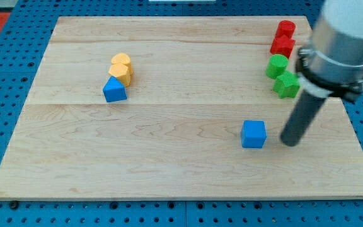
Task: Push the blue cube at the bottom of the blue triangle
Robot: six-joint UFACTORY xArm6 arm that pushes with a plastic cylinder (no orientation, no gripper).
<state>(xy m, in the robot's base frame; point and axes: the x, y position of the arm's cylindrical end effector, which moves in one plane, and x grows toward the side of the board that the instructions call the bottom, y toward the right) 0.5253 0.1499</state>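
The blue cube [253, 133] lies on the wooden board [169, 164], right of centre and toward the view's bottom. The blue triangle [114, 90] lies far off at the view's left, touching the lower of two yellow blocks [121, 73]. My tip [290, 142] stands on the board just right of the blue cube, a small gap apart from it. The dark rod rises to the arm body at the view's top right.
The second yellow block [121, 61] sits just above the first. Two red blocks [285, 29] [282, 45] and two green blocks [276, 65] [287, 84] cluster near the board's right edge, above my tip. The arm body hides part of the board's right edge.
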